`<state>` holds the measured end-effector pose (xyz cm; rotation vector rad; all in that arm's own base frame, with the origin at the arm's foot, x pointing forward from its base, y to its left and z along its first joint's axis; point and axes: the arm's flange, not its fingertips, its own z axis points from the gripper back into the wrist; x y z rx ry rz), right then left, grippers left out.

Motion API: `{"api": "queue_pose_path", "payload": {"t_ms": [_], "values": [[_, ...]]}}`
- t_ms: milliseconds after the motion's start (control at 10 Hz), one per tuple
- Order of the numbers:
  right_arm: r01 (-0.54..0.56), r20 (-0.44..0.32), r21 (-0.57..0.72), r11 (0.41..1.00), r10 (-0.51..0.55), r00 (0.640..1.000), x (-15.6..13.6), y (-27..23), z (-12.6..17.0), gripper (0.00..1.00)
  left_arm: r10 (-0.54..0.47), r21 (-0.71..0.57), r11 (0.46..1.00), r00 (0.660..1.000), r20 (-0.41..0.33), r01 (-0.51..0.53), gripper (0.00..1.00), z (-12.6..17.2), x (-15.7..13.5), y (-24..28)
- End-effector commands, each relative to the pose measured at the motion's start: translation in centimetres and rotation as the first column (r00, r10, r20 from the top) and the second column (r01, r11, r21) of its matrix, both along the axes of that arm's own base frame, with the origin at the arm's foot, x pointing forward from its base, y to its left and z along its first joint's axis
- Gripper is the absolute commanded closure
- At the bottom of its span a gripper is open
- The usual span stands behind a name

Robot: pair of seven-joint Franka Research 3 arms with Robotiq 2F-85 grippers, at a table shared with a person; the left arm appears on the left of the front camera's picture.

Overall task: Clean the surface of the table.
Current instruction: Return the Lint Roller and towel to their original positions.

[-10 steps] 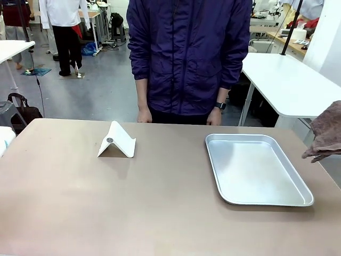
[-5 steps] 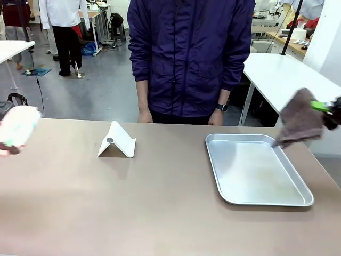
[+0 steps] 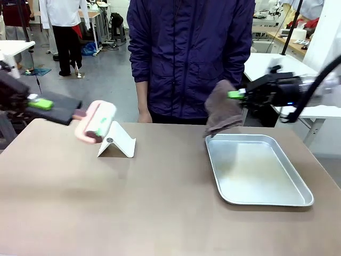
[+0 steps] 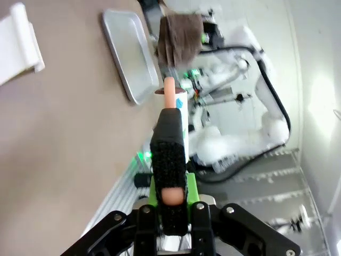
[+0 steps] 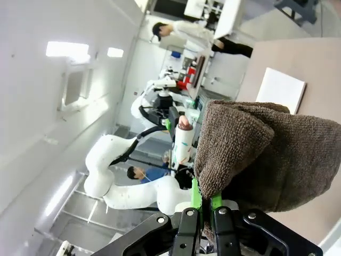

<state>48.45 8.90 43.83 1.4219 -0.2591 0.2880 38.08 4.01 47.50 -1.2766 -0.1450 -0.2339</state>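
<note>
Table (image 3: 160, 213) near half bare; white stand (image 3: 117, 141) far-left, metal tray (image 3: 256, 168) right; wide gap between.

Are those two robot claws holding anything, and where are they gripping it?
Left gripper holds a lint roller by its handle. Right gripper pinches a brown cloth by its top edge.

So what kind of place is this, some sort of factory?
More likely a robotics lab or workshop. Two claws hold cleaning gear over a brown table, white worktables stand behind, and another white robot arm sits farther off.
</note>
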Motion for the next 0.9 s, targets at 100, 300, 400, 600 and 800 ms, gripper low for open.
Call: {"api": "queue_pose_path", "payload": {"t_ms": [100,300,400,600,800], "values": [[-0.082,-0.16,-0.031,0.996,0.076,0.984,4.0,6.4,-5.0,0.93,0.129,0.175,0.976,0.992,0.006,-0.128,0.78,-1.2,3.3,-6.3],[-0.104,-0.226,-0.045,0.994,0.091,0.97,4.5,9.5,-8.9,0.93,0.144,0.263,0.952,0.988,0.058,-0.154,0.78,-2.9,5.9,-9.8],[-0.091,-0.249,-0.068,0.994,0.072,0.966,4.6,10.2,-10.3,0.93,0.167,0.278,0.942,0.981,0.1,-0.189,0.78,-3.7,7.0,-10.8],[-0.084,-0.299,-0.141,0.986,0.038,0.953,4.1,10.8,-12.3,0.93,0.238,0.307,0.918,0.968,0.082,-0.252,0.78,-5.7,8.9,-11.9],[-0.097,-0.264,-0.094,0.991,0.069,0.962,3.7,10.4,-13.3,0.93,0.195,0.334,0.918,0.976,0.096,-0.216,0.78,-5.5,7.9,-11.7]]}}
